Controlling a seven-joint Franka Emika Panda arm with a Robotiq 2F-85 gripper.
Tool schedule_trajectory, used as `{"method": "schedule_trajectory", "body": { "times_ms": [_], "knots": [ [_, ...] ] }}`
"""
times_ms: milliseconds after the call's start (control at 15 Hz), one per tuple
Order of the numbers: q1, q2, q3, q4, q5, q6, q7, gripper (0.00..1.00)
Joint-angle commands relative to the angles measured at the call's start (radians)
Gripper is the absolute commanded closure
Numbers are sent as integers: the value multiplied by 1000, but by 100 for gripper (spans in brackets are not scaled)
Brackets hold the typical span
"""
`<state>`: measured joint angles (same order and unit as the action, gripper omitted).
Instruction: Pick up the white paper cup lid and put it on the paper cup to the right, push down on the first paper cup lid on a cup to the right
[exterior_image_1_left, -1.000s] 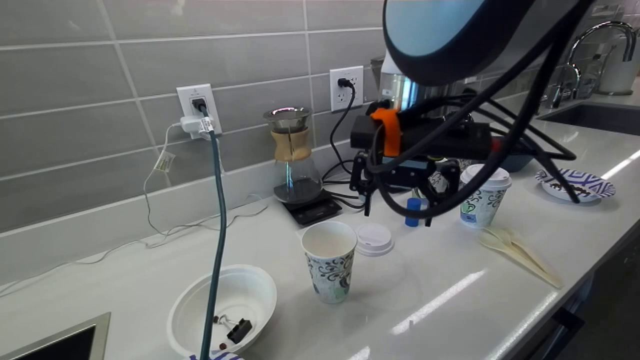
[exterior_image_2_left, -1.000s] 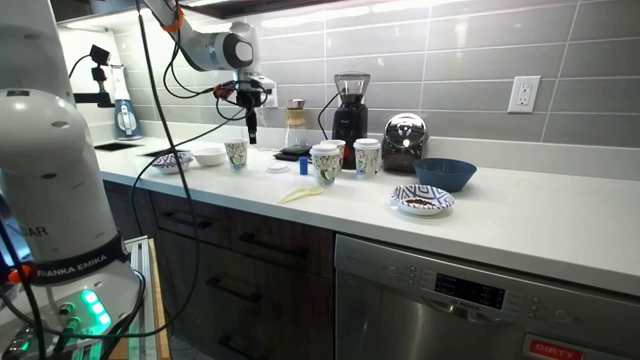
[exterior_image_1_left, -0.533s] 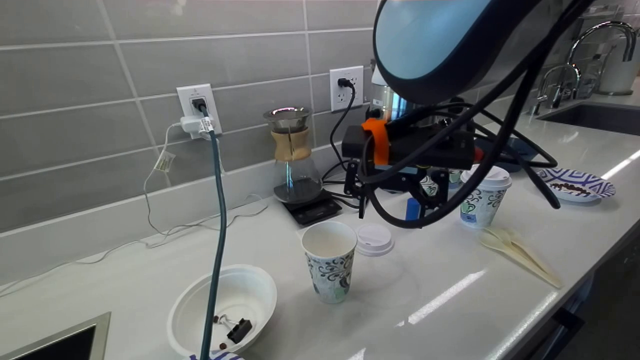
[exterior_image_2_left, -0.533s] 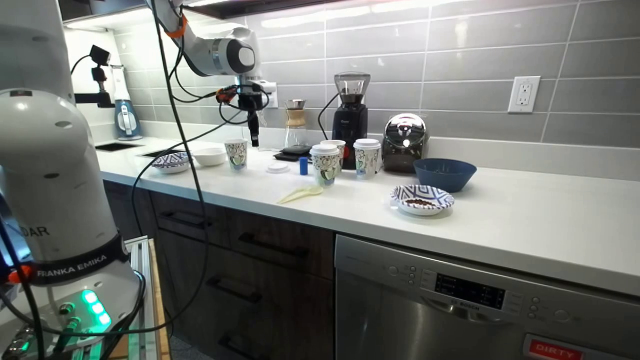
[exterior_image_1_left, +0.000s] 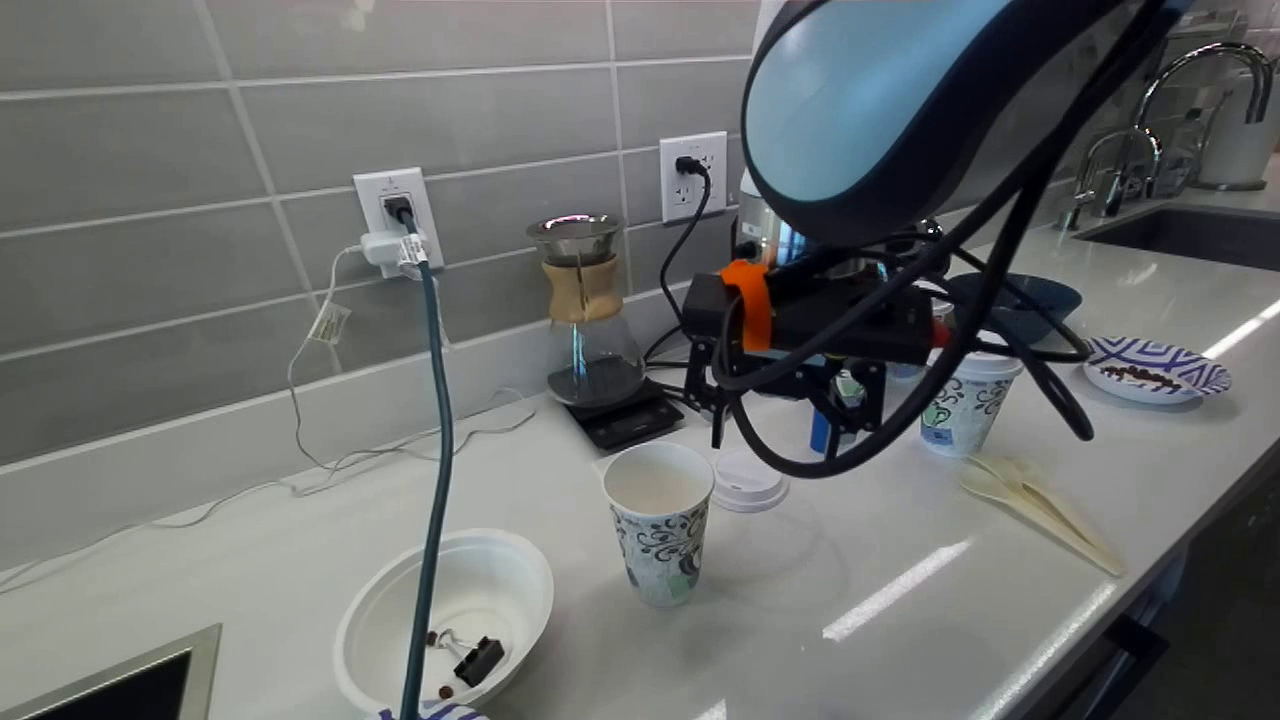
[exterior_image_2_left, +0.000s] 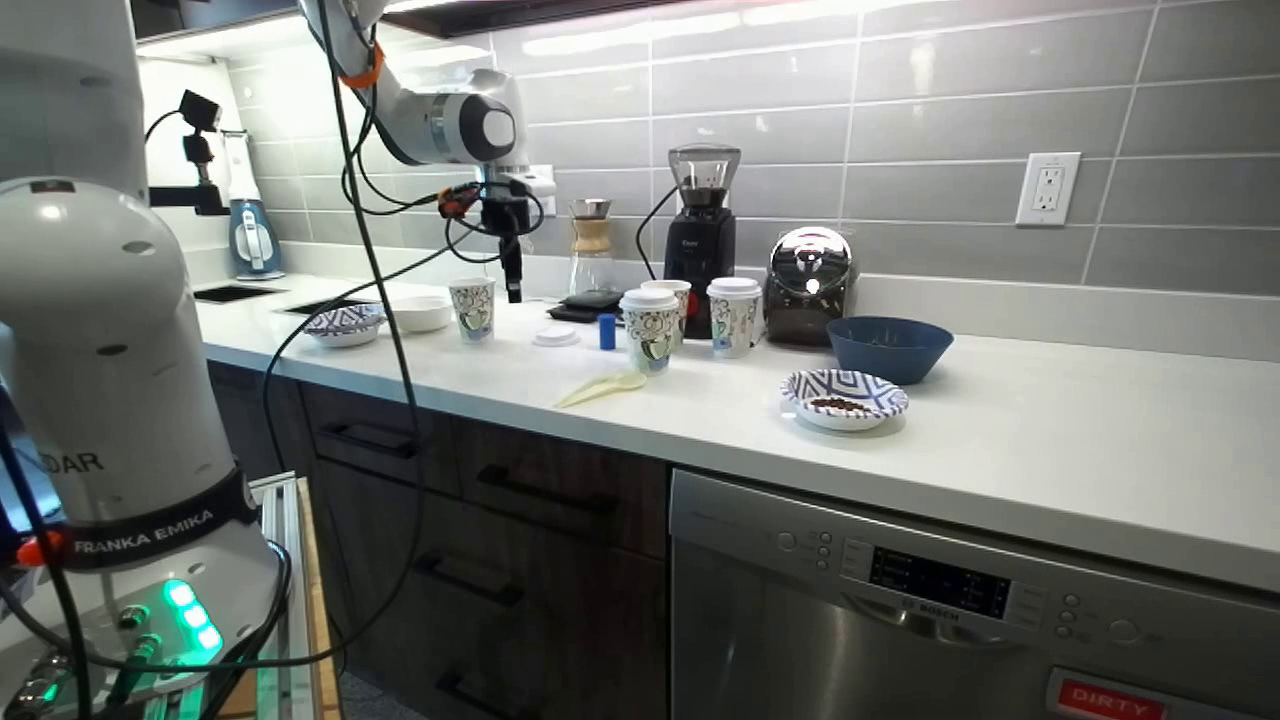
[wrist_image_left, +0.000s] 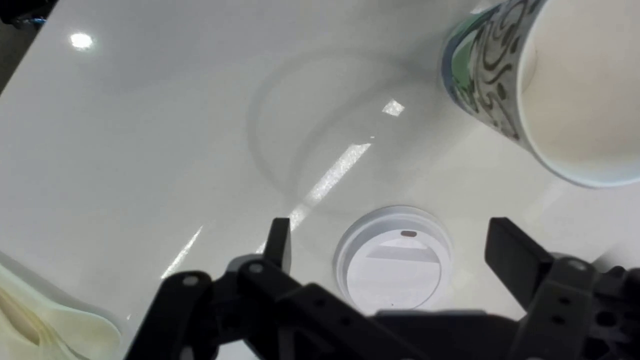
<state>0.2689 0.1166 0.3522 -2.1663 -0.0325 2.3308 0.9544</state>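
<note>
Glossy white kitchen counter (exterior_image_1_left: 800, 665): black two-finger gripper (wrist_image_left: 390, 245) hovers near round white plastic lid (wrist_image_left: 395, 270), jaws spread wide; scroll-patterned white paper cup (exterior_image_1_left: 662, 535) upright nearby.

Bright light from above, glare streaks across counter (exterior_image_1_left: 780, 615), soft shadows

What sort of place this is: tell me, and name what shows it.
A kitchen, whether home or office I can't tell: there's a sink, a built-in dishwasher and a coffee grinder.
</note>
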Motion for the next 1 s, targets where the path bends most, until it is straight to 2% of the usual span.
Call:
{"method": "schedule_trajectory", "body": {
  "times_ms": [0,333,933],
  "knots": [
    [38,88,-44,40,-25,88,8,0],
    [84,161,-100,97,-60,126,39,0],
    [155,258,-184,196,-134,110,63,0]
  ]
}}
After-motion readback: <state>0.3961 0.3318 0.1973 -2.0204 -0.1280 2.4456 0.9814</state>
